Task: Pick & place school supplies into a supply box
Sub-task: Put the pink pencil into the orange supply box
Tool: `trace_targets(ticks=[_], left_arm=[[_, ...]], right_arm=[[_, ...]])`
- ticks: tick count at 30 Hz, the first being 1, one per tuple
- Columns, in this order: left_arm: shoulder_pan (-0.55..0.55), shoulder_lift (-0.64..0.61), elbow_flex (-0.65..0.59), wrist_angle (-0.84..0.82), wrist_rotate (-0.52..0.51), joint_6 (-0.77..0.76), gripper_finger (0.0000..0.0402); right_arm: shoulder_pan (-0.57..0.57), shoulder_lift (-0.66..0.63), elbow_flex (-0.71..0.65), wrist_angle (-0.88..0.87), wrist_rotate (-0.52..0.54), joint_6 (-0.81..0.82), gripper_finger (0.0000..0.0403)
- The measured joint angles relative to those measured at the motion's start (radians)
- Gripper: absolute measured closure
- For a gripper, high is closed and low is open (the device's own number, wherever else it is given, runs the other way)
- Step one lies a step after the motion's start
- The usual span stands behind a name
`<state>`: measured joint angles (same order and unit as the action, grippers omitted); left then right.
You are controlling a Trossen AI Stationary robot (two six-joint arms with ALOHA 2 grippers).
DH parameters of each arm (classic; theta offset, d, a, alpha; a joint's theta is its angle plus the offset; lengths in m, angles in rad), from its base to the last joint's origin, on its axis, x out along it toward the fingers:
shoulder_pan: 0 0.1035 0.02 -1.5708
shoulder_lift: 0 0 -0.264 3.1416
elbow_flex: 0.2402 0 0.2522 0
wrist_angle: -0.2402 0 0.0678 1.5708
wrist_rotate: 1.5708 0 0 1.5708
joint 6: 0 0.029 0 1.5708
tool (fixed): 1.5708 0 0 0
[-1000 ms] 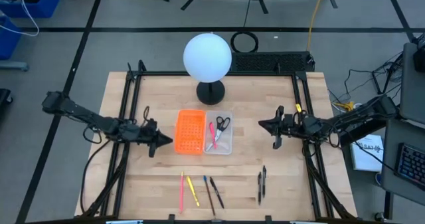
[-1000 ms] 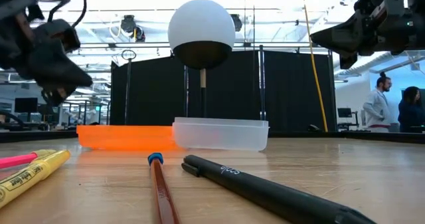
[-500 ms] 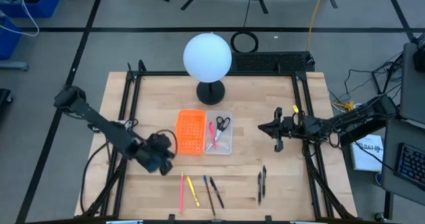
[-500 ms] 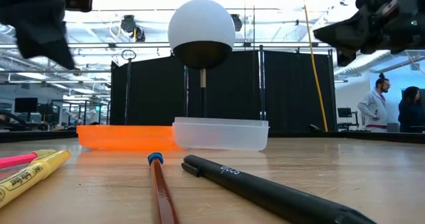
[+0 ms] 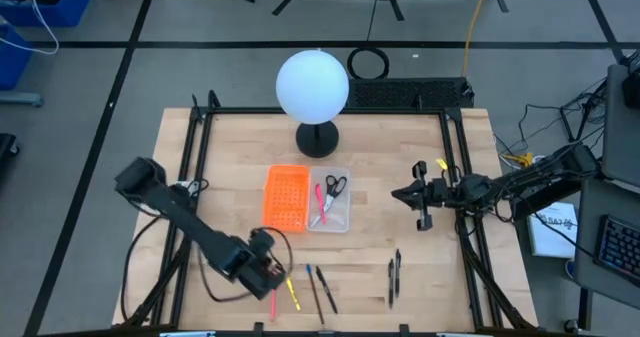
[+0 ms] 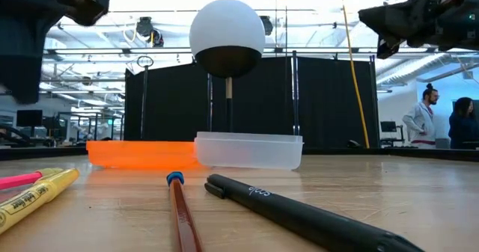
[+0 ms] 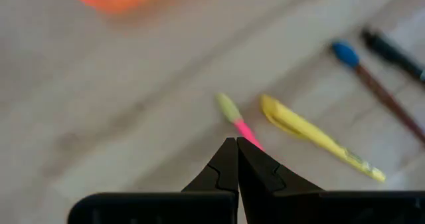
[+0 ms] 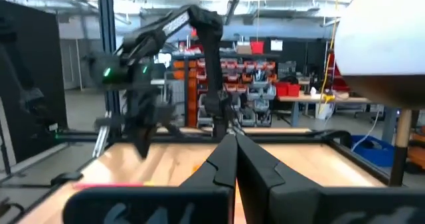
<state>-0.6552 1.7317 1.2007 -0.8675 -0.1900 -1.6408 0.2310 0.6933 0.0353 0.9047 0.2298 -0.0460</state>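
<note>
My left gripper (image 5: 272, 277) (image 7: 237, 143) is shut and points down, hanging above the cap end of a pink pen (image 7: 234, 114) near the table's front edge. Beside that pen lie a yellow highlighter (image 7: 312, 136), a blue-capped pencil (image 7: 375, 84) and a black pen (image 7: 395, 48), all flat on the wood. The clear supply box (image 5: 331, 199) sits at the table's middle and holds a pink pen (image 5: 320, 203) and black-handled scissors (image 5: 336, 185). My right gripper (image 5: 402, 194) (image 8: 234, 143) waits shut in the air at the right.
An orange perforated tray (image 5: 286, 197) stands against the box's left side. A white globe lamp (image 5: 312, 85) on a black foot rises behind them. Two more dark pens (image 5: 394, 277) lie at the front right. People stand in the room beyond the table (image 6: 426, 117).
My left gripper has swung from beside the orange tray toward the table's near edge and rightward, ending over the pink and yellow pens. It has tipped from nearly level to pointing down. My right gripper has tipped up a little without changing place.
</note>
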Motion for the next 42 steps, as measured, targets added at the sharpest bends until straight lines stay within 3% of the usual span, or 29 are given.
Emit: trace_targets(ticks=[5, 11, 17, 29, 42], left_arm=[[0.018, 0.149, 0.151, -0.037, 0.097, 0.023, 0.0388], [0.04, 0.213, 0.246, -0.135, 0.104, -0.028, 0.0387], [0.046, 0.214, 0.247, -0.13, 0.073, -0.086, 0.0371], [0.058, 0.214, 0.158, -0.131, 0.067, -0.168, 0.0291], [0.059, 0.214, 0.104, -0.125, 0.063, -0.151, 0.0286]], right_arm=[[0.0, 0.0, 0.0, 0.003, -0.109, 0.018, 0.0403], [0.001, -0.001, 0.0, 0.003, -0.237, 0.029, 0.0403], [0.001, -0.001, 0.0, -0.024, -0.236, 0.034, 0.0403], [0.001, -0.001, 0.0, -0.019, -0.236, 0.033, 0.0403], [0.001, -0.001, 0.0, -0.02, -0.235, 0.034, 0.0403]])
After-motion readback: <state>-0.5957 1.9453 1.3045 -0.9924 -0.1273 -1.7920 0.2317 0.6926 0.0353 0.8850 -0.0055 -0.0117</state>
